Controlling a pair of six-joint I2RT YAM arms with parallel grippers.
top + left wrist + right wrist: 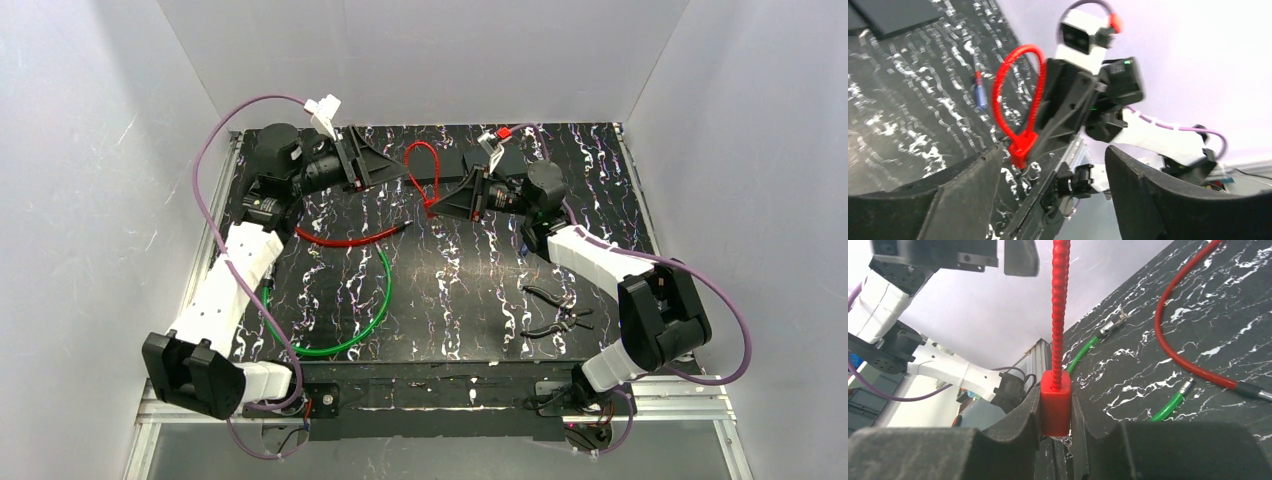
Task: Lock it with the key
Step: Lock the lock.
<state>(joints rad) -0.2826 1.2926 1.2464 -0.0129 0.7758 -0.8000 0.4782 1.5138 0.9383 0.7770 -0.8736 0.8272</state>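
My right gripper [434,207] is clamped on the red cable lock [1055,402], upper centre of the top view. My left gripper [1054,160] is empty, with its fingers apart. A small blue piece [980,95], possibly the key, lies on the table [450,300]. I judge locking not yet begun.

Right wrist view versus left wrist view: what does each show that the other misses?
Right wrist only: a green cable and a red cable. Left wrist only: the lock's whole loop and a small blue item lying on the marbled table. Both: the lock and the table.
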